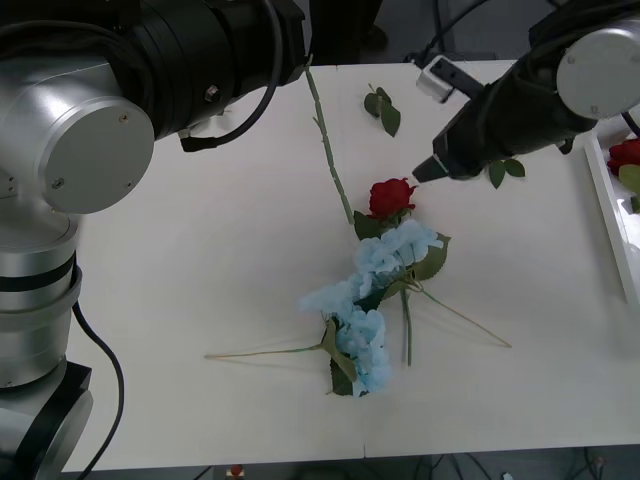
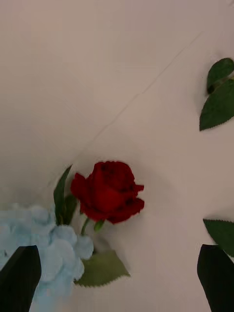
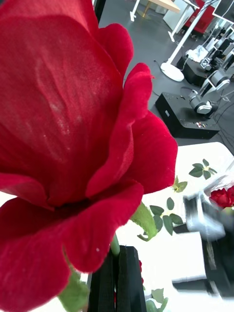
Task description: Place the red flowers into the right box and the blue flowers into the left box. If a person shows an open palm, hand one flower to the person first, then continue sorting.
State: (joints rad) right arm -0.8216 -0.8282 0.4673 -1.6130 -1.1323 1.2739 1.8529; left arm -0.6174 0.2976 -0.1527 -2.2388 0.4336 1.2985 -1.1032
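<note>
3 red flowers (image 1: 391,196) are visible, plus 2 blue flowers (image 1: 405,244) and 1 white box (image 1: 612,205).

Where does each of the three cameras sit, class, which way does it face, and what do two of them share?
Front view: above the arms, facing down at the table; both arms show.
Right wrist view: on the right arm, over a red rose beside blue hydrangeas; the right gripper is open.
Left wrist view: on the left arm, facing a held rose; the left gripper is shut on its stem.
Shared: front and right wrist views both show the lying rose.
</note>
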